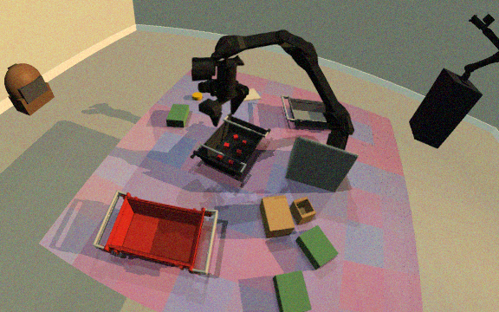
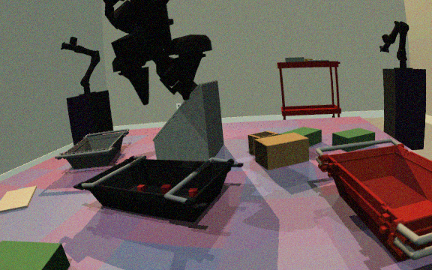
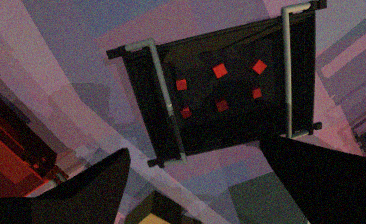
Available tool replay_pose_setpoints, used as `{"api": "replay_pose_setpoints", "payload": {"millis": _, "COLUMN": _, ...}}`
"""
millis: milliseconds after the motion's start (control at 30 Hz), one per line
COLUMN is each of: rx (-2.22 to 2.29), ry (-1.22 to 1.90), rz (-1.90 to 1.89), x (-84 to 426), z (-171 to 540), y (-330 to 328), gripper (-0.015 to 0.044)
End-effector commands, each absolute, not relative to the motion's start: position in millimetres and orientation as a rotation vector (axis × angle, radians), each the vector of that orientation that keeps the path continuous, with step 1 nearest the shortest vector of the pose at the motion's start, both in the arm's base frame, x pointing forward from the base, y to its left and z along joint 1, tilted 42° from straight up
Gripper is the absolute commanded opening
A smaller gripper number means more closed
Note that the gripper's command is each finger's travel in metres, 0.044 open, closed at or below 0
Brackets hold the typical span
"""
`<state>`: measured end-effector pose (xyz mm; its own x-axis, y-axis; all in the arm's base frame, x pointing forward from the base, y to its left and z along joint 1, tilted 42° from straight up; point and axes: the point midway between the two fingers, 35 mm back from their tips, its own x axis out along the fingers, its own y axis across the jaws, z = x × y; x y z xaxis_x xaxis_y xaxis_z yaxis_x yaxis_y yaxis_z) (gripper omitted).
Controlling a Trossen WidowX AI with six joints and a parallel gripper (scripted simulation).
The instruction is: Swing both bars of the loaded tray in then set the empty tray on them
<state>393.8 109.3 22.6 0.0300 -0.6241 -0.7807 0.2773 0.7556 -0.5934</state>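
The black tray (image 1: 218, 168) (image 2: 145, 206) holds several small red blocks (image 1: 226, 144) (image 3: 220, 70). One wire bar (image 1: 210, 150) (image 2: 187, 178) (image 3: 159, 67) lies across its top near the end toward the red tray; the other bar (image 1: 249, 125) (image 3: 287, 70) lies across near the far end. An empty grey tray (image 1: 307, 126) (image 2: 92, 159) stands behind. A red empty tray (image 1: 167, 208) (image 2: 362, 202) (image 3: 14, 165) stands in front with bars out at its ends. My gripper (image 1: 224, 118) (image 2: 166, 100) (image 3: 195, 147) is wide open and empty, above the black tray's level, touching neither bar.
A grey wedge block (image 1: 320, 165) (image 2: 186, 135) stands beside the arm's base. A tan box (image 1: 277, 217) (image 2: 283, 151), a small open box (image 1: 303, 210) and green blocks (image 1: 317, 247) (image 1: 293, 292) (image 1: 179, 114) stand around. A cream pad (image 2: 15, 200) and yellow disc (image 1: 197, 95) lie at the back.
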Motion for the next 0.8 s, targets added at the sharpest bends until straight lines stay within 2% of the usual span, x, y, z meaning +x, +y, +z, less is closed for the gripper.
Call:
{"api": "replay_pose_setpoints", "payload": {"millis": 0, "rx": -0.076, "ry": 1.344, "rz": -0.84, "x": 399, "z": 49, "y": 47, "gripper": 0.044}}
{"api": "replay_pose_setpoints", "payload": {"millis": 367, "rx": 0.564, "ry": 1.118, "rz": -1.105, "x": 351, "z": 117, "y": -100, "gripper": 0.044}}
{"api": "replay_pose_setpoints", "payload": {"millis": 567, "rx": 0.92, "ry": 0.846, "rz": -1.313, "x": 284, "z": 147, "y": -176, "gripper": 0.044}}
{"api": "replay_pose_setpoints", "payload": {"millis": 767, "rx": 1.217, "ry": 0.494, "rz": -1.491, "x": 201, "z": 166, "y": -223, "gripper": 0.044}}
